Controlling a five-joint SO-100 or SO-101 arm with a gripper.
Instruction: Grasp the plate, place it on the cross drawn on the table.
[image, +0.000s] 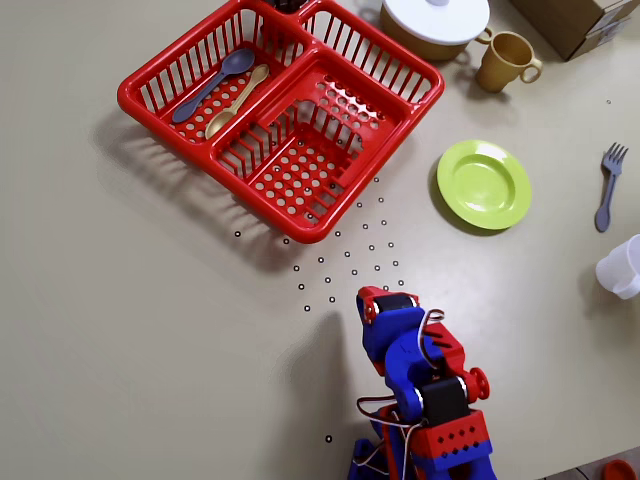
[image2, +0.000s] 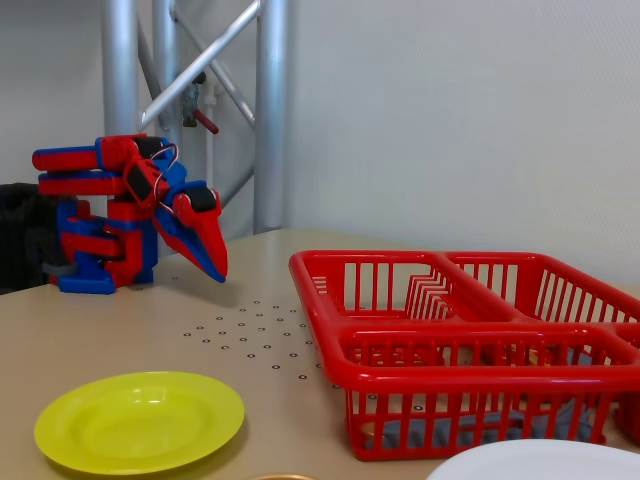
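Observation:
The lime-green plate (image: 484, 184) lies flat on the beige table (image: 140, 320) at the right of the overhead view, and at the front left of the fixed view (image2: 140, 420). My red and blue gripper (image: 386, 297) is folded back near the arm's base, well away from the plate and lower left of it. In the fixed view the gripper (image2: 219, 271) points down, just above the table. Its jaws look shut and empty. A tiny grey mark (image: 608, 101) shows at the far right; I cannot tell whether it is the cross.
A red basket (image: 330, 215) holds a purple spoon (image: 212, 86) and a beige spoon (image: 236, 102). A white lid (image: 435, 17), beige cup (image: 505, 60), cardboard box (image: 580, 20), purple fork (image: 607, 185) and white cup (image: 625, 266) ring the plate. Small black dots (image: 350, 255) lie before the gripper.

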